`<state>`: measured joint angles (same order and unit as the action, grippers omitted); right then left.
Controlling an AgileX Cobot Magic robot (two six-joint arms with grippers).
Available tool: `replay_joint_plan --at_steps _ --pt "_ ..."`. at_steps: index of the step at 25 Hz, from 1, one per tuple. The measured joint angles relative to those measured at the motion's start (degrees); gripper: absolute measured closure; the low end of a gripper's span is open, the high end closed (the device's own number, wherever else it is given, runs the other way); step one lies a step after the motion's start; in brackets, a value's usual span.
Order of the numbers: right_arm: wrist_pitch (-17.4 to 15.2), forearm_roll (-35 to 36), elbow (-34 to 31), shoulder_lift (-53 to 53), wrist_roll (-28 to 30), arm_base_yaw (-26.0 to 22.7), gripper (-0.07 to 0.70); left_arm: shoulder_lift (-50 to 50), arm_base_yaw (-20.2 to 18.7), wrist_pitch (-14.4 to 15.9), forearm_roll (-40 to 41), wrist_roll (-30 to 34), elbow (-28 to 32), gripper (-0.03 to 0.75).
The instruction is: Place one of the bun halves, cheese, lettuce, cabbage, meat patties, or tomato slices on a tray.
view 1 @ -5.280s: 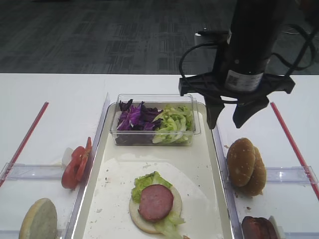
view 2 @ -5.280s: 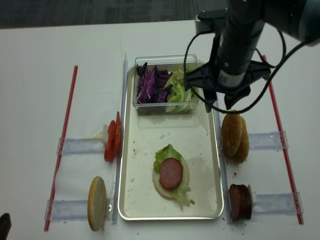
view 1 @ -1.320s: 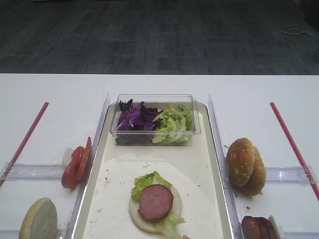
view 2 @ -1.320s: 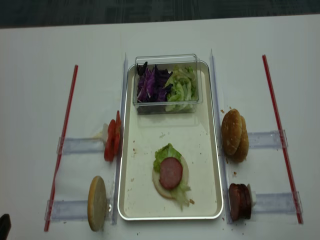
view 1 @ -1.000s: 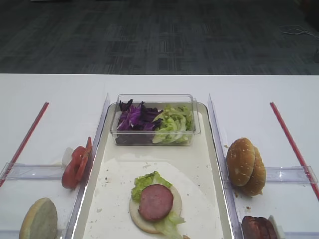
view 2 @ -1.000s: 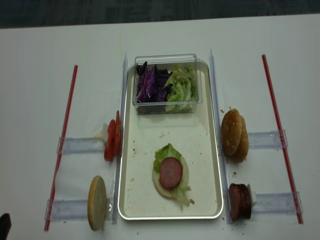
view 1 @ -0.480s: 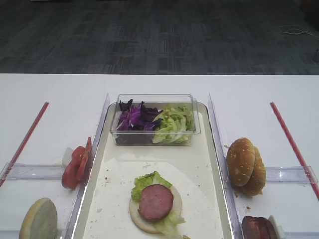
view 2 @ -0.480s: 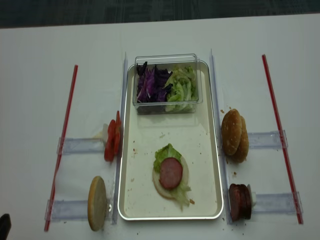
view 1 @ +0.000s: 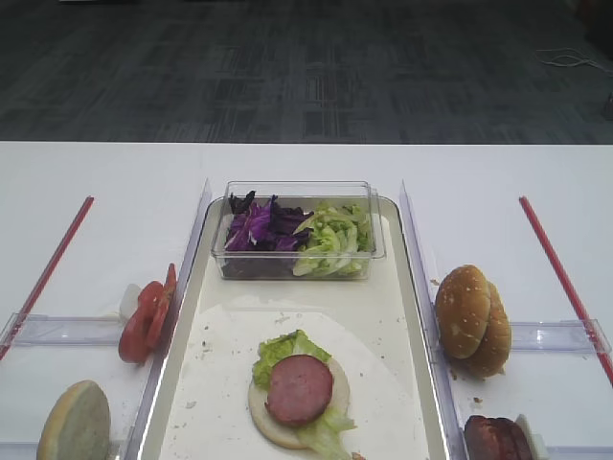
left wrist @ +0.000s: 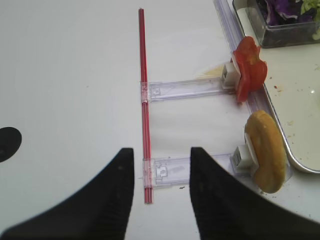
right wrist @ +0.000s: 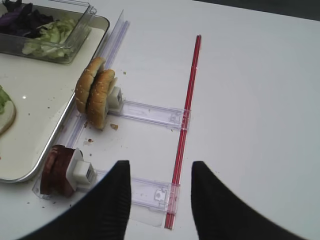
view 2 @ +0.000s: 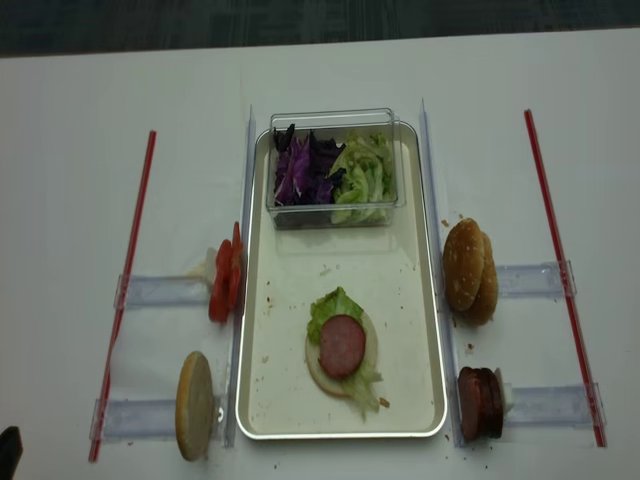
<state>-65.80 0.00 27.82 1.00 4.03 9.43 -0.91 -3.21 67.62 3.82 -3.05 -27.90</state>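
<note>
The tray (view 1: 414,287) holds a pale bun half (view 1: 264,418) topped with lettuce (view 1: 280,349) and a meat patty (view 1: 299,389). Right of the tray stand sesame bun halves (right wrist: 95,92) and meat patties (right wrist: 54,170). On its left are tomato slices (left wrist: 250,70) and another bun half (left wrist: 265,150). Cabbage (view 1: 257,224) fills the left of the tub. No cheese shows. My right gripper (right wrist: 160,165) hangs open over bare table beside the patties. Left of that bun half, my left gripper (left wrist: 161,150) is open too. Neither shows in the exterior views.
A clear plastic tub (view 1: 297,192) of cabbage and lettuce sits at the tray's far end. Red rods (view 2: 545,230) (view 2: 128,270) lie along both sides. Clear plastic holders (right wrist: 150,112) (left wrist: 185,90) carry the upright food.
The right arm that hung over the tub's right end several seconds ago has left the exterior views. No food has moved.
</note>
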Motion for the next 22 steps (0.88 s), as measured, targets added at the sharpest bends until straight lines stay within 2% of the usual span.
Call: replay_joint_plan --at_steps 3,11,17,22 --pt "1.2 0.0 -0.5 0.0 0.1 0.0 0.329 0.0 0.0 0.0 0.0 0.0 0.0 0.431" --pt "1.5 0.0 -1.0 0.0 0.0 0.0 0.32 0.0 0.0 0.0 0.0 0.0 0.0 0.431" --pt "1.6 -1.1 -1.0 0.0 -1.8 0.0 0.178 0.0 0.0 0.0 0.0 0.0 0.0 0.431" --pt "1.6 -1.1 -1.0 0.0 -2.3 0.0 0.152 0.0 0.0 0.0 0.0 0.0 0.0 0.431"
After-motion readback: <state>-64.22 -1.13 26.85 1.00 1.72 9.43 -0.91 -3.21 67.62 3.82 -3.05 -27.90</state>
